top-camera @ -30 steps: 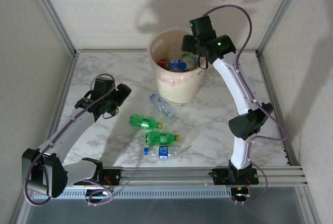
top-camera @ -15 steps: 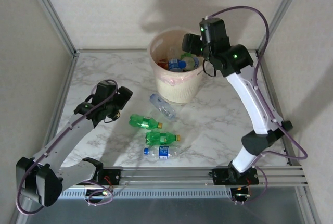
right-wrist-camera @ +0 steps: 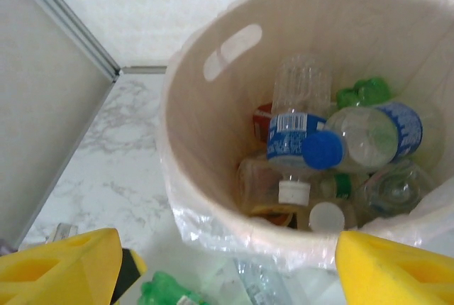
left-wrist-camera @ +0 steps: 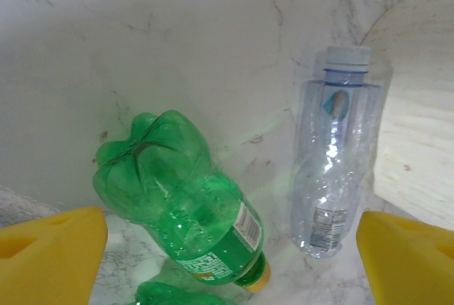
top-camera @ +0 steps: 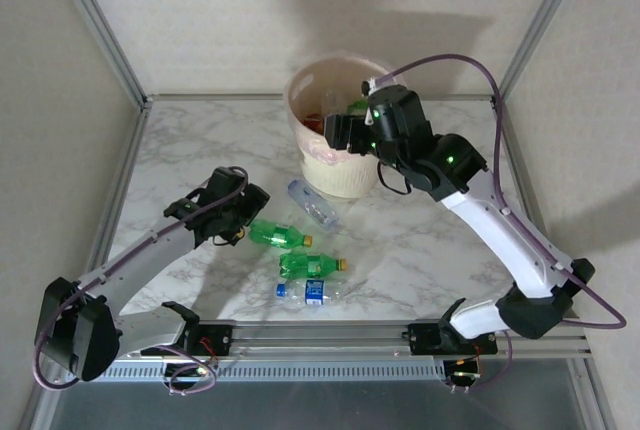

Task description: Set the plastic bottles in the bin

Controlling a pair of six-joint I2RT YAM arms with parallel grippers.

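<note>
Marble table (top-camera: 430, 230) holds four plastic bottles in front of the bin (top-camera: 345, 178): a blue-label bottle (top-camera: 313, 292) farthest from it, then two green bottles (top-camera: 312, 265), then a clear bottle (top-camera: 313, 203) right beside its wall. The left claw (top-camera: 245, 215) is wide open, left of the bin, by the green bottle nearer the bin (top-camera: 275, 234). The right claw (top-camera: 338, 133) hangs open over the bin's near rim, with more bottles (right-wrist-camera: 319, 142) lying inside.
</note>
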